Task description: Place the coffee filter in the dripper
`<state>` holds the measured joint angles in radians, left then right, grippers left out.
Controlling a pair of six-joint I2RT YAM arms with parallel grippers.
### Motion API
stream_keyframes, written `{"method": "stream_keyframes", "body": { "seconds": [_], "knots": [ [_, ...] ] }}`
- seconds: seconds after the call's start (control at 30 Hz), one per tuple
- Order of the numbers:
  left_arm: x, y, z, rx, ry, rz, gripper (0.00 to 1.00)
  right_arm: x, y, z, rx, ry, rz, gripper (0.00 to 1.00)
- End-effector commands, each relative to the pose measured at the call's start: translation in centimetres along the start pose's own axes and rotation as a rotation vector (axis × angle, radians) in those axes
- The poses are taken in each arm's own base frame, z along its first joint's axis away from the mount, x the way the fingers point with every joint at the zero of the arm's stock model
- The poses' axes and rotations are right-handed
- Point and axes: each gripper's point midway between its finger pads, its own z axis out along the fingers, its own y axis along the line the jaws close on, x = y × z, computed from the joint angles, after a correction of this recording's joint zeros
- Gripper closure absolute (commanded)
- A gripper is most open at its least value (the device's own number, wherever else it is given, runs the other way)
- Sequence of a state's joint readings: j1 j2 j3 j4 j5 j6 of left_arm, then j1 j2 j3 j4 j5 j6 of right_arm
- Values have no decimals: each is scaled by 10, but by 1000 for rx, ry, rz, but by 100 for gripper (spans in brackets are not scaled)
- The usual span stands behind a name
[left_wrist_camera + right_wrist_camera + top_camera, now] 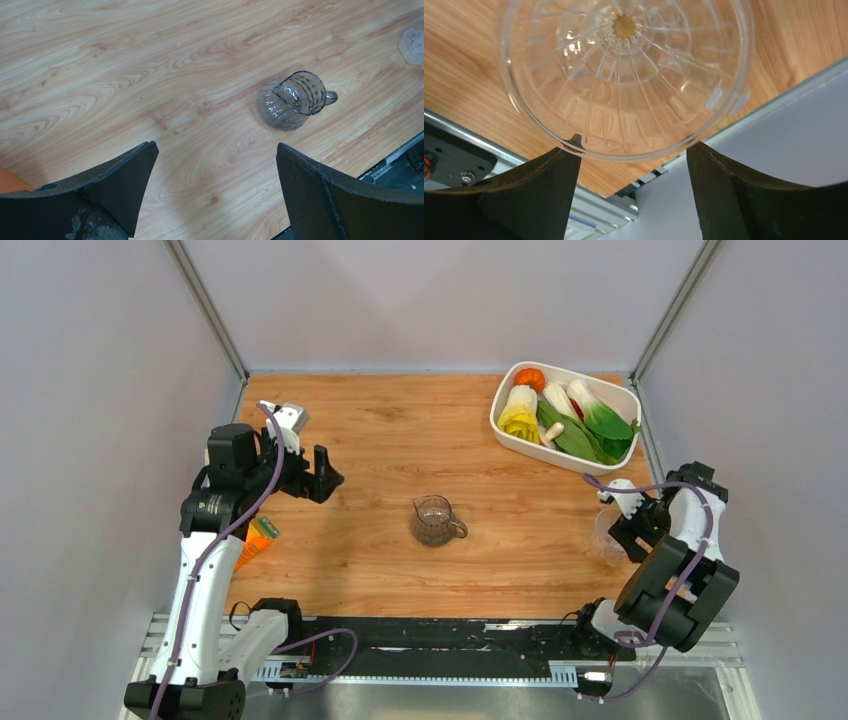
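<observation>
One dripper (624,85), rim between spread jaws of right end effector (631,147)

Dripper (624,90): clear ribbed funnel with a round rim, standing upright at the right edge of the bench (400,440).

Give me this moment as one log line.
left pincer open, hovering near glass jug | right pincer open, at dripper rim | dripper empty | coffee filter not in view
</observation>
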<state>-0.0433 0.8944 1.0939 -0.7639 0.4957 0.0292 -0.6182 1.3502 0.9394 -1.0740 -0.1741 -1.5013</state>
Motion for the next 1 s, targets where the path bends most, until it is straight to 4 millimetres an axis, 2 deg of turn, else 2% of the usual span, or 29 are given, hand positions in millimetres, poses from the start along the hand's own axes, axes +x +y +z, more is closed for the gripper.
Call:
{"method": "stream_keyframes", "body": {
  "seconds": [0.0,0.13,0.27,0.37,0.53,0.67,0.8,0.87,0.97],
  "knots": [
    [-16,1,-5,-11,-57,39,0,-33,2,10,-7,-114,42,22],
    [-16,2,-4,-13,-54,41,0,-60,12,13,-41,-180,73,24],
    [-14,3,-1,-13,-49,27,0,-93,30,18,-111,-234,122,27],
    [-14,4,-1,-15,-49,20,0,-110,47,19,-172,-261,168,29],
    [-14,5,-1,-22,-54,18,0,-118,74,16,-265,-271,205,30],
    [-14,3,2,-8,-54,17,0,-114,101,3,-357,-272,137,31],
    [-13,1,3,11,-49,15,0,-105,94,-17,-318,-256,35,31],
    [-12,-1,3,25,-45,21,0,-103,75,-29,-268,-289,4,31],
    [-11,-4,3,38,-46,33,0,-100,38,-44,-170,-309,-41,30]
  ]
}}
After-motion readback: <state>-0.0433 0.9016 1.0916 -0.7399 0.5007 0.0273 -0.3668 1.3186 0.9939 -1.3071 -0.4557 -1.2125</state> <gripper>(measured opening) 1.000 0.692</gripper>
